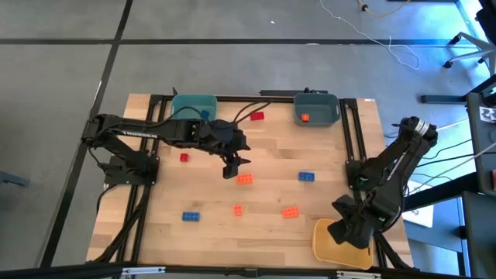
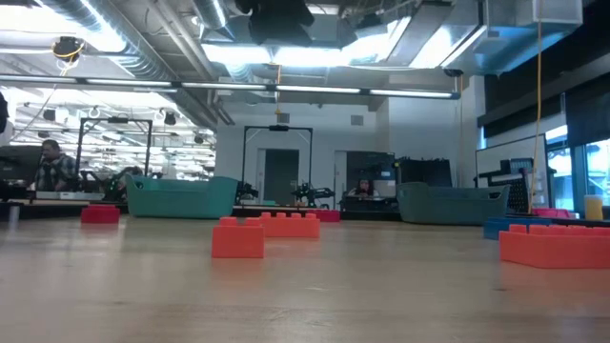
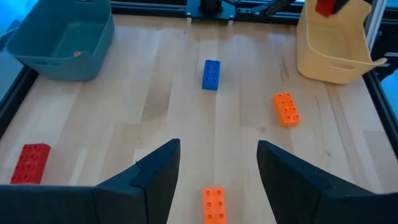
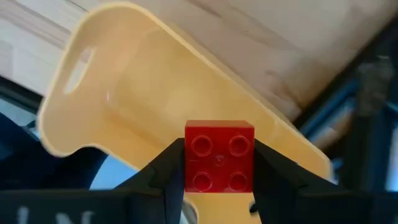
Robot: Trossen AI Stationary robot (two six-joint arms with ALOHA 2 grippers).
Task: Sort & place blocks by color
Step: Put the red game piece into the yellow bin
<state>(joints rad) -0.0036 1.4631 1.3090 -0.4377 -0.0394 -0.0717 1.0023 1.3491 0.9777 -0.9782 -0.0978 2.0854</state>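
Two arms share the sorting. Right gripper (image 4: 219, 168) hangs over the yellow bin (image 1: 339, 242) at the bench's (image 1: 256, 225) five o'clock, jaws clamped on a red block (image 4: 219, 163); release comes next. Left gripper (image 3: 217, 168), jaws open, hovers above an orange block (image 3: 214, 204) near centre.

Cool, even light falls on the table (image 1: 263, 194) from overhead, and ceiling strip lights (image 2: 276, 52) glare white in the low view, bleaching the area around them. Blue light tints the floor at the high view's upper right. The left arm (image 1: 163, 132) casts only a soft shadow. The red block (image 4: 219, 155) is sharp; the yellow bin (image 4: 155, 93) behind it is blurred.
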